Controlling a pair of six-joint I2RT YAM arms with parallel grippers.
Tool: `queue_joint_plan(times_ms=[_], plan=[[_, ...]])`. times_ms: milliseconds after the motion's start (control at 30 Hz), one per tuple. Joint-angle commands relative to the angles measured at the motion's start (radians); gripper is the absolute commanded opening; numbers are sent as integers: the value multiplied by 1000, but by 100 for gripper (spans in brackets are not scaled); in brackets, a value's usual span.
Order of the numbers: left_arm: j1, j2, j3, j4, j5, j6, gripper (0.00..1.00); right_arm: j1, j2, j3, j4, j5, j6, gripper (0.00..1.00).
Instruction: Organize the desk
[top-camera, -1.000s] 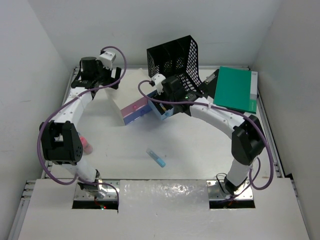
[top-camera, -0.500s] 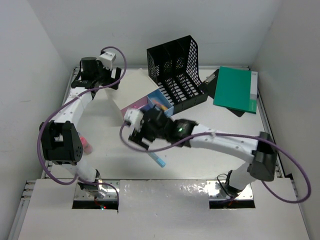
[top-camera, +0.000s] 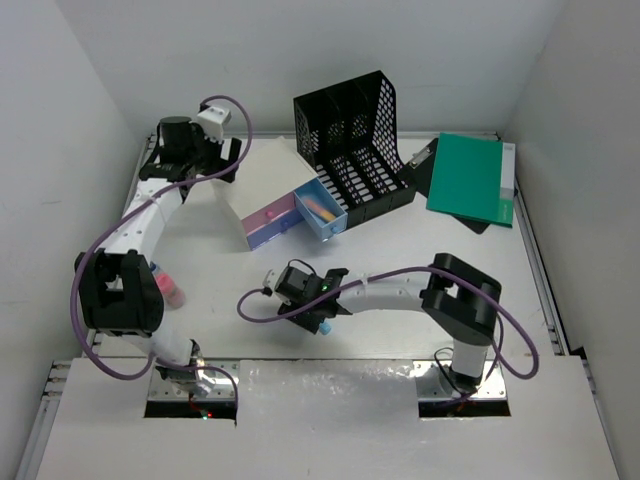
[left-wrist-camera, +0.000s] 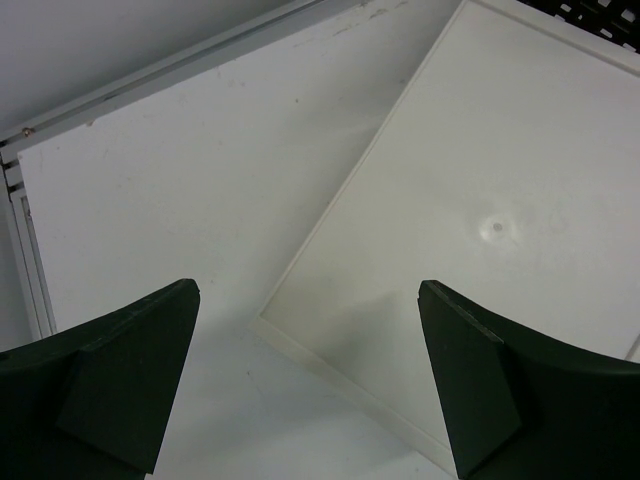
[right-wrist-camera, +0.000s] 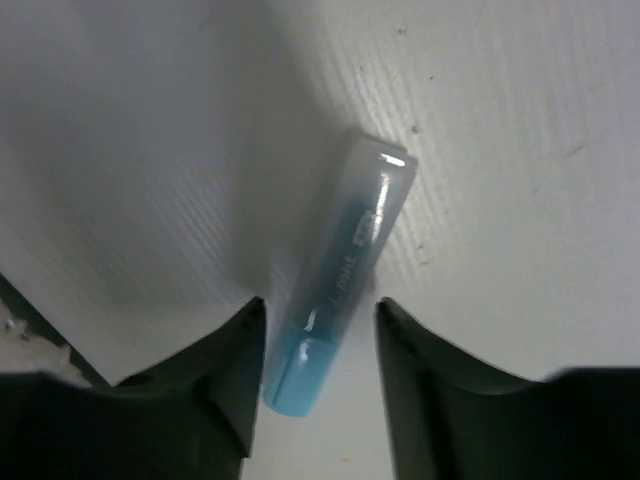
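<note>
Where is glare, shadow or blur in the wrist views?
Right wrist view: white glare on the blue pen at its clear end, a soft shadow on the desk left of it. Left wrist view: dark jaws blurred, the box top sharp.

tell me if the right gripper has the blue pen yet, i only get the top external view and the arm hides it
observer: not yet. In the right wrist view the right gripper is open, one finger on each side of the blue pen, which lies flat on the desk.
operator: ok and the left gripper, anything in it
observer: nothing. The left wrist view shows the left gripper open and empty, above the edge of the cream-topped drawer box.
operator: which end of the pen sits in the right gripper
observer: the blue end; the clear end points away from the wrist camera.
</note>
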Motion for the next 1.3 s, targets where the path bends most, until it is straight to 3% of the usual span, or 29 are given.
queue_joint_plan(times_ms=[0,67,133,333,467,500,567,767,1000,1033,1067,1167,1267], plan=[[-9,-59,-12,23,-8,21,90,0,45,-4,39,-23,45,41],[-9,-57,-13,21,-9,22,90,-2,48,-5,53,-50,31,13],[-8,-53,-13,21,-9,25,90,-1,39,32,41,-85,-15,0],[-9,-53,-9,18,-12,32,90,-5,-113,179,0,-35,-194,0],[-9,-56,-4,17,-11,32,90,-88,-309,170,224,29,-212,0],[-9,-56,-4,15,-9,30,90,-156,-323,166,258,37,-205,0],[-9,-56,-4,14,-8,28,90,-265,-306,198,283,51,-193,0],[-9,-48,2,11,-6,27,90,-436,-148,351,235,-6,-166,0],[-9,-47,3,-3,-6,33,90,-490,-19,400,185,-53,-112,0],[-9,-47,2,-5,-6,36,90,-490,-16,405,166,-64,-113,4],[-9,-47,2,-6,-8,41,90,-491,-13,408,150,-70,-115,25],[-9,-39,3,-6,-11,42,90,-488,-38,417,94,-64,-120,67],[-11,-21,14,-9,0,35,90,-485,-107,397,85,-15,-124,75]])
